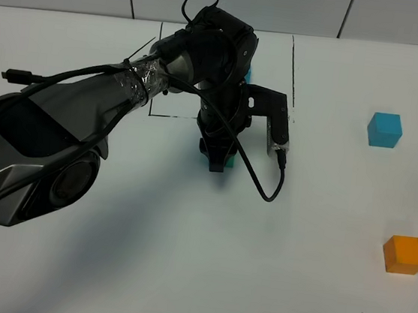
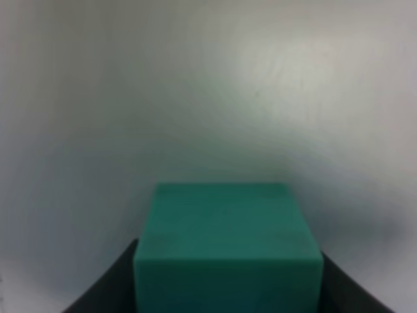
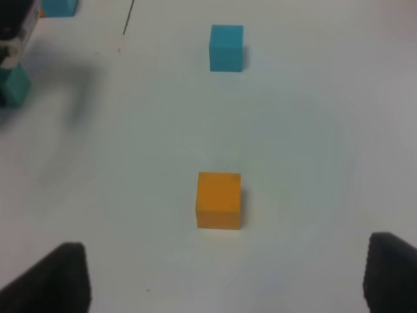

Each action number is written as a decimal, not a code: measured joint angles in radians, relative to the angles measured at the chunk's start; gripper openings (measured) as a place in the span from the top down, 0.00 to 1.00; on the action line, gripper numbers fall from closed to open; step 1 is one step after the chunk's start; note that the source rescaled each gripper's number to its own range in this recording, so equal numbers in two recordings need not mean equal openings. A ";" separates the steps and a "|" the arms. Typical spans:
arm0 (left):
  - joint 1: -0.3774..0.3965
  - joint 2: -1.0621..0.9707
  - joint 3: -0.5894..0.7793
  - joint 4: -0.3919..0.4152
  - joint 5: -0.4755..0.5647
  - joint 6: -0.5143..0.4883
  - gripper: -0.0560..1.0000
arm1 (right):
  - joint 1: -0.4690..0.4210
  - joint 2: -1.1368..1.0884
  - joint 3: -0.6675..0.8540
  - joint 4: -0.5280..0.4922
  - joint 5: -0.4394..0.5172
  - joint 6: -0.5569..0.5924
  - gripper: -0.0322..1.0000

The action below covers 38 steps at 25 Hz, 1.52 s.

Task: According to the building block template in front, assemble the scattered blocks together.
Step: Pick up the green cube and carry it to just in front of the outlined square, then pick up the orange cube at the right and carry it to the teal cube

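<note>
Clamped tight in left gripper (image 1: pixel 219 160): green cube (image 2: pixel 228 254), pinched between both black fingers (image 2: pixel 107 290), low over the table (image 1: pixel 290 302), just in front of the frame (image 1: pixel 294 68). Cannot tell whether touching the table or just off it. Off to the right, well apart: blue cube (image 1: pixel 385 130) and orange cube (image 1: pixel 405 254), both loose, nothing touching them. Template (image 3: pixel 60 6) mostly hidden behind the left arm in the high view; only a blue and orange bit seen from the right wrist. Right gripper (image 3: pixel 228 277) spread wide, empty, hovering short of the orange cube.

Step, judging by this: setting down green as first piece of the build; two of three not yet brought over.

Next, probably: let go of green cleanly without nudging it and back off straight. Then take orange with the right side, centred and square on its faces, and butt it flush against green per template. Risk: skewed joint if green shifts on release.
</note>
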 joint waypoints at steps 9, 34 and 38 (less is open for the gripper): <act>0.000 0.000 -0.001 0.000 0.000 0.000 0.94 | 0.000 0.000 0.000 0.000 0.000 0.000 0.25; 0.006 -0.234 0.000 -0.043 0.002 -0.213 0.05 | 0.000 0.000 0.000 0.001 0.000 0.000 0.25; 0.053 -0.269 0.000 0.014 0.002 -0.371 0.08 | 0.000 0.000 0.000 0.001 0.000 0.000 0.25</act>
